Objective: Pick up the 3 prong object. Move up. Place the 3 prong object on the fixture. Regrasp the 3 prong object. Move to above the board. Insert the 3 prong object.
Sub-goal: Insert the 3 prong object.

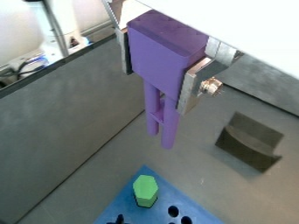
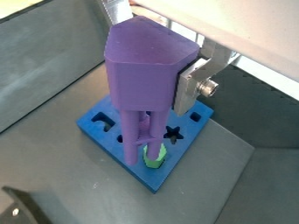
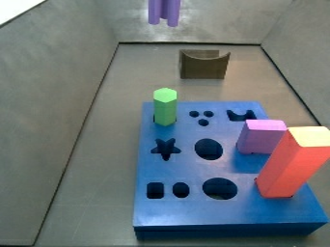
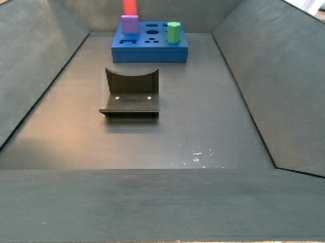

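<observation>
My gripper (image 1: 159, 74) is shut on the 3 prong object (image 1: 162, 54), a light purple block held upright with its prongs pointing down. It also shows in a wrist view (image 2: 142, 79). It hangs high above the floor, over the near part of the blue board (image 2: 146, 175) and the green peg (image 2: 156, 156). In a side view only the prongs (image 3: 164, 10) show at the upper edge, above the fixture (image 3: 204, 64). The fixture (image 1: 251, 140) is bare. The board (image 3: 194, 178) has open star, round and three-dot holes. The gripper is out of the side view that shows the fixture (image 4: 131, 92) nearest.
On the board stand a green hexagonal peg (image 3: 165, 106), a pink-purple cube (image 3: 264, 137) and a tall red-orange block (image 3: 290, 162). Grey sloped walls (image 3: 65, 116) enclose the floor. The board (image 4: 150, 47) lies at one end of the bin, beyond the fixture.
</observation>
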Available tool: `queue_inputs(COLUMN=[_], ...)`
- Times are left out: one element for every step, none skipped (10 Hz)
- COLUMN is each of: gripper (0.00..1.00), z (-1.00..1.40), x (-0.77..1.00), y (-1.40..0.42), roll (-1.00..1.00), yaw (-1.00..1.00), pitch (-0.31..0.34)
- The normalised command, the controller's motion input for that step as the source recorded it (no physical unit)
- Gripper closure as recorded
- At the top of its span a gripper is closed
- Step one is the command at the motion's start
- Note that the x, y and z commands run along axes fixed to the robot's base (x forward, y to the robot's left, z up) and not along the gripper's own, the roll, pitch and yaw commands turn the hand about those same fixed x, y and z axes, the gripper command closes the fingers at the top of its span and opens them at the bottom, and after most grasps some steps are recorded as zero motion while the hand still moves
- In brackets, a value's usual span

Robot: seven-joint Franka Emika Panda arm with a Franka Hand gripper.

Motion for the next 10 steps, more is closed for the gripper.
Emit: queue_inputs(gripper=[1.00, 1.00, 1.00, 1.00, 1.00, 1.00, 1.00, 1.00, 1.00, 1.00], z=[-0.03, -0.03, 0.00, -0.18, -0.23, -0.35, -0.31, -0.32, -0.36, -0.29], x=[0.02, 0.04, 0.11, 0.13, 0.20, 0.13, 0.13, 0.15, 0.12, 0.19], y=[0.00, 0.00, 0.00, 0.00, 0.00, 0.00, 0.02, 0.00, 0.00, 0.00], roll=[-0.11, -0.12, -0.15, -0.13, -0.16, -0.11, -0.16, -0.14, -0.10, -0.07], yaw=[-0.63, -0.69, -0.66, -0.75, -0.73, -0.79, -0.77, -0.72, -0.71, -0.64], pitch=[-0.084, -0.057, -0.050, -0.080, -0.090, -0.057, -0.019, 0.000, 0.000, -0.010])
